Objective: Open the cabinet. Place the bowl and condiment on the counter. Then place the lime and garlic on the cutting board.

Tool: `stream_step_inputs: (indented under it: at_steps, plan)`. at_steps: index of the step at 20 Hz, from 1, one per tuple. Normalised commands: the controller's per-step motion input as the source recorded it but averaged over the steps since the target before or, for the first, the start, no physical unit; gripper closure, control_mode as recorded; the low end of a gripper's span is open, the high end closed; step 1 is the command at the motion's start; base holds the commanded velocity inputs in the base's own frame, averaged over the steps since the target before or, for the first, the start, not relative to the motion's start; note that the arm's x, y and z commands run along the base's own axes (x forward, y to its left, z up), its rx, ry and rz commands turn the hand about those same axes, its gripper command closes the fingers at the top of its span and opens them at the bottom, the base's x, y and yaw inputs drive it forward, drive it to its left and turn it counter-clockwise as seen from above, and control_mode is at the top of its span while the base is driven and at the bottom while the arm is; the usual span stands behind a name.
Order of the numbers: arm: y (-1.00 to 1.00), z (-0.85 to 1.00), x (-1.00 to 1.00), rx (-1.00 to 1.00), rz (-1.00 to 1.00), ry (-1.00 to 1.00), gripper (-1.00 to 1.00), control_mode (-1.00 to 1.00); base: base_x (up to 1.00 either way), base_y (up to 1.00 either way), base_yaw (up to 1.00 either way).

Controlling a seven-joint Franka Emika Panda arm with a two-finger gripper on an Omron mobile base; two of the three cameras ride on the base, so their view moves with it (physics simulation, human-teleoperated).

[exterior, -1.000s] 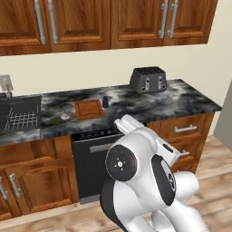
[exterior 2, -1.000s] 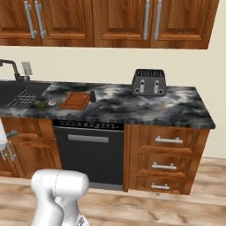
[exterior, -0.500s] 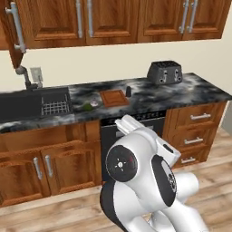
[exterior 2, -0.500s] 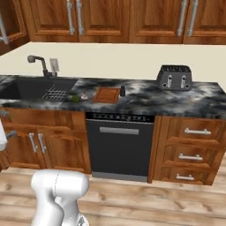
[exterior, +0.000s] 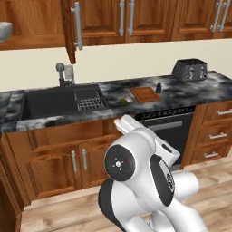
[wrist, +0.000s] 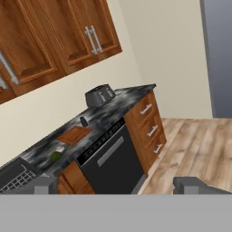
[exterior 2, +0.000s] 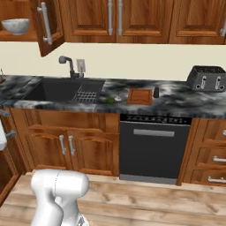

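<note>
- The cabinet point(exterior 2: 26, 22) stands open: its door point(exterior 2: 46, 26) is swung out toward the room, and the bowl point(exterior 2: 15, 26) sits on the shelf inside, at the far left of the right base view.
- The condiment point(exterior 2: 156, 92) stands upright on the table point(exterior 2: 176, 99), just beside the right edge of the cutting board point(exterior 2: 140, 96). By position, that item appears already placed.
- The lime point(exterior 2: 109, 100) and the garlic point(exterior 2: 117, 99) lie close together on the table just left of the cutting board, between it and the sink rack point(exterior 2: 86, 95). Neither is on the board.
- The toaster point(exterior 2: 206, 78) stands well apart at the right end of the table; the faucet point(exterior 2: 67, 64) rises behind the sink.
- The end effector point(wrist: 115, 185) has its fingertips point(wrist: 45, 185) spread wide apart with nothing between them, pointed at the oven front and the table's right end rather than at any task item.
- Judgement: the step in hand is fetching the bowl from the open cabinet; opening is done, the board placements are not.
- Next move calls for bringing the arm up and left to the shelf, then taking the bowl by its rim, since the body looks too wide for the jaws.
</note>
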Motion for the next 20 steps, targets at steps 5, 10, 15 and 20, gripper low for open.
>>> stream_step_inputs:
  at_steps: [5,10,15,20]
  plan:
    - [0.0,0.0,0.0,0.0,0.0,0.0,-1.0,1.0,0.14,0.73,-0.04]
    - [0.0,0.0,0.0,0.0,0.0,0.0,-1.0,1.0,0.38,0.51,-0.04]
    - [0.0,0.0,0.0,0.0,0.0,0.0,-1.0,1.0,0.52,0.35,0.0]
    - [0.0,0.0,0.0,0.0,0.0,0.0,-1.0,1.0,0.49,0.42,0.0]
